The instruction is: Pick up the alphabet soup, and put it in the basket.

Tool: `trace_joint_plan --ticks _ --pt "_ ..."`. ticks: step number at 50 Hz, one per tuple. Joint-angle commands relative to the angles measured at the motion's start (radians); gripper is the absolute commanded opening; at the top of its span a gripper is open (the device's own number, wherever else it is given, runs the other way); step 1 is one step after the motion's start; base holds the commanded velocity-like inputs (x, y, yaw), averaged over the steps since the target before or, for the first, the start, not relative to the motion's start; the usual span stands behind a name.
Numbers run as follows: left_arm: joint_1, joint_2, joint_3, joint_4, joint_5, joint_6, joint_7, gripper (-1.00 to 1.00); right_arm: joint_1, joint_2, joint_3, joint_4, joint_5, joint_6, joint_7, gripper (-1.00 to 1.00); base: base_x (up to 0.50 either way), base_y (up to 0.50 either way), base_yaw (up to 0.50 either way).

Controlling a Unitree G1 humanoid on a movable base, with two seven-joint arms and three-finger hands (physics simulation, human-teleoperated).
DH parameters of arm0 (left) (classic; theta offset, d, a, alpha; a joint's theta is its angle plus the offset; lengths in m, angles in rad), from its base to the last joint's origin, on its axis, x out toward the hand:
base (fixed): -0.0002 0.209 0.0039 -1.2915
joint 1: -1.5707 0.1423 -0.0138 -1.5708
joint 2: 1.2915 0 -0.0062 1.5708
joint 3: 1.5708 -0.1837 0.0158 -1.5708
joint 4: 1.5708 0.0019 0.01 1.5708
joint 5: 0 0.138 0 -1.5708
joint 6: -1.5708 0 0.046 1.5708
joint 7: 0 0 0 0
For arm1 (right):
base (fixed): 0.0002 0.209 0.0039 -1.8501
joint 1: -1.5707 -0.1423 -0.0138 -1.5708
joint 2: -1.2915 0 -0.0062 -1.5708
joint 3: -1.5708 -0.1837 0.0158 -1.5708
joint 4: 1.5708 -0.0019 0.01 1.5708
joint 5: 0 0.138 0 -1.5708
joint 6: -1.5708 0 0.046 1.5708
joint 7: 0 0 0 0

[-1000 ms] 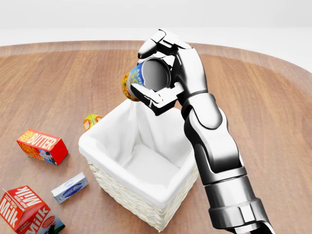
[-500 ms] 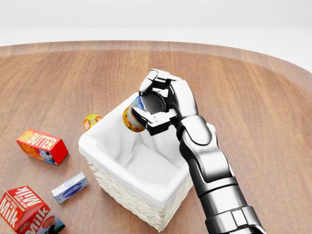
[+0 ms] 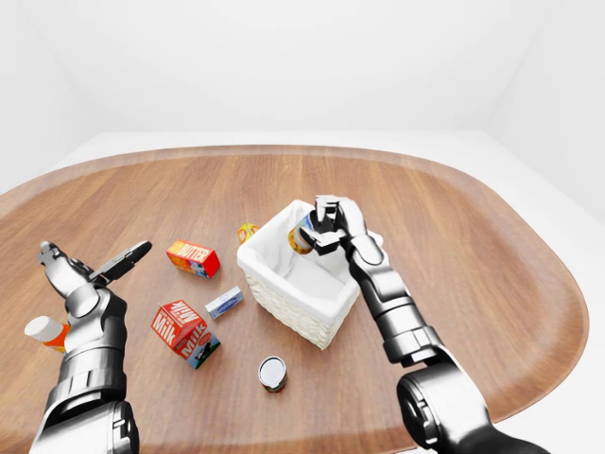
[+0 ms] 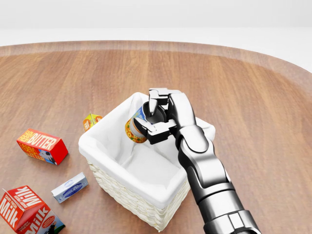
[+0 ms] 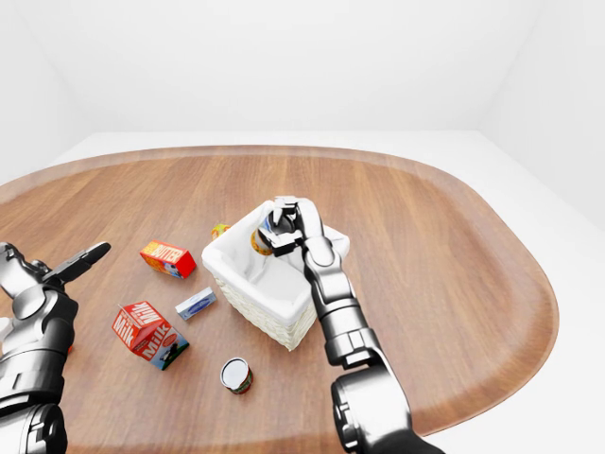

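White walls, wooden table [image 3: 454, 208].

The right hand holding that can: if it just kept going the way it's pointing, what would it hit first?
Probably the basket's white cloth lining. The right hand reaches down and toward the view's left, so the alphabet soup it grips would likely meet the lining first. Depth is hard to judge.

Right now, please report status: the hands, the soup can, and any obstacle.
Right hand shut on alphabet soup, can tilted, inside the basket mouth. Left hand open, empty, off to the left. Not released yet. Nothing in the way.
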Motion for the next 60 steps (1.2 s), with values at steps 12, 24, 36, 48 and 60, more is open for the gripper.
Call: trace_joint_plan --ticks 12,24,36,48,60 --pt "-0.009 0.001 -0.004 0.021 -0.001 0.000 -0.002 1.00 -0.026 0.009 -0.017 0.029 0.007 0.000 -0.082 -1.00 0.00 0.00 0.00" --pt "-0.009 0.001 -0.004 0.023 -0.001 0.000 -0.004 1.00 -0.009 0.012 -0.016 0.011 0.010 0.000 -0.102 -0.89 0.00 0.00 0.00" --pt "-0.005 0.001 -0.002 0.014 0.000 0.000 -0.003 1.00 0.034 0.023 -0.009 -0.128 0.004 0.000 -0.115 1.00 0.00 0.00 0.00" --pt "0.002 0.001 0.001 -0.006 0.001 0.000 0.002 1.00 0.001 0.009 -0.018 -0.145 0.123 0.000 -0.236 1.00 0.00 0.00 0.00" --pt "-0.004 0.001 -0.001 0.008 0.001 0.000 0.001 1.00 0.006 -0.115 0.030 -0.185 1.260 0.000 -0.557 1.00 0.00 0.00 0.00"
